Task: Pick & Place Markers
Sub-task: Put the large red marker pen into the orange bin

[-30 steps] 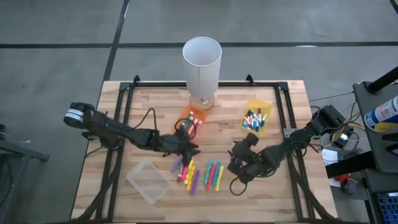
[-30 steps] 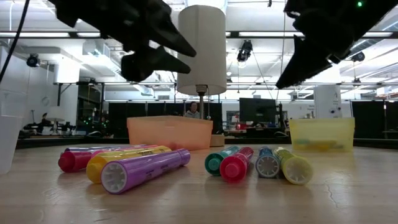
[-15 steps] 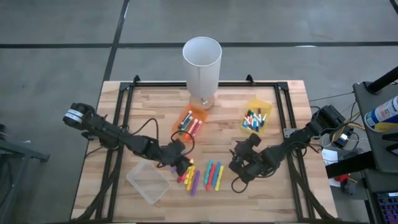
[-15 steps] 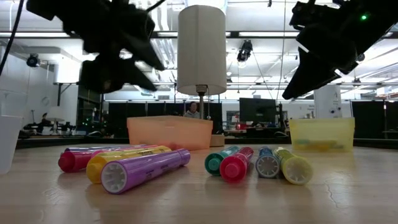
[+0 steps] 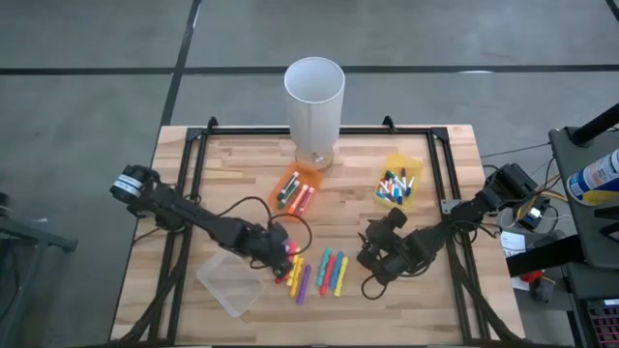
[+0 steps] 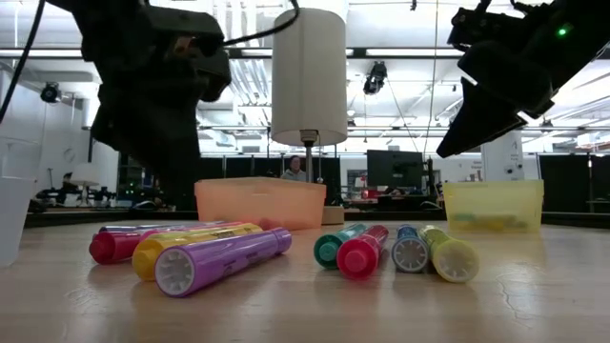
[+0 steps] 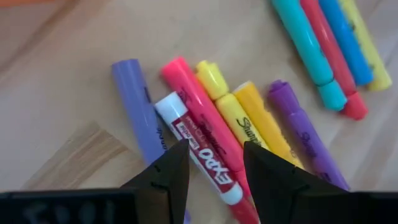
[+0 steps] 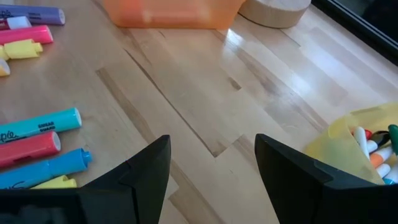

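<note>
Left pincer (image 7: 214,163) open over loose markers (image 7: 205,127), red-labelled marker (image 7: 199,149) between fingers, ungripped, right pincer (image 8: 211,162) open

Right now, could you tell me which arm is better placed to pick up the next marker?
The left. Its hand is open right over the red and white marker in the loose pile, fingers straddling it. The right hand hovers open beside the other markers, over bare table.

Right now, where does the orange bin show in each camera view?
High view: orange bin, table centre, just in front of the white cylinder.
Low view: orange bin, middle, below the cylinder.
Left wrist view: not clearly in it.
Right wrist view: orange bin at the top edge.
Shared landmark: the white cylinder's wooden base.
</note>
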### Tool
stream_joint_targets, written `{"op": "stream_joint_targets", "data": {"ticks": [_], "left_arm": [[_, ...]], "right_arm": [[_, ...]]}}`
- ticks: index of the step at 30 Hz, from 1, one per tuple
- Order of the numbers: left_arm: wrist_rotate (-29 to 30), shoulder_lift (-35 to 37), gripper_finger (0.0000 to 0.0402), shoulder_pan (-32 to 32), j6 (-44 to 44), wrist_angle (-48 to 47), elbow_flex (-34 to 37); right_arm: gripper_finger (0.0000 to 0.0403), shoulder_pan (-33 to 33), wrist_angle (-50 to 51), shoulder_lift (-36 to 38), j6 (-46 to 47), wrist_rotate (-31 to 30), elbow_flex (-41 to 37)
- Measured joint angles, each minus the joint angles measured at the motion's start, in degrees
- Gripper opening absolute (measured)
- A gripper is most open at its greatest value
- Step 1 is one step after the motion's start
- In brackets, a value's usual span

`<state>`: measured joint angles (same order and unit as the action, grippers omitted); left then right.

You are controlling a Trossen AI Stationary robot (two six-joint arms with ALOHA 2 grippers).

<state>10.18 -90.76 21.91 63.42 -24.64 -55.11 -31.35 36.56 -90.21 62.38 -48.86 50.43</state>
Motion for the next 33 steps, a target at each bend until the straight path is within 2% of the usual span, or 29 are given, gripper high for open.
{"op": "stream_joint_targets", "data": {"ticks": [4, 8, 15, 33], "left_arm": [[-3.07, -3.28, 0.0145, 0.00, -1.91, 0.03, -2.41], [-3.63, -5.56, 0.0145, 0.00, -2.10, -2.36, -4.05], [-3.55, -7.95, 0.0145, -0.09, -2.10, -7.42, -5.42], [-1.16, -9.22, 0.0145, -1.88, -3.88, -7.33, -5.70]], "right_arm": [[0.0228, 0.00, 0.00, 0.00, 0.17, 0.02, 0.00], [0.0228, 0.00, -0.04, 0.00, 0.25, 0.00, -0.09], [0.0228, -0.02, -0.02, 0.00, 0.25, 0.98, -0.11], [0.0228, -0.02, -0.57, 0.00, 0.22, 0.96, -0.11]]}}
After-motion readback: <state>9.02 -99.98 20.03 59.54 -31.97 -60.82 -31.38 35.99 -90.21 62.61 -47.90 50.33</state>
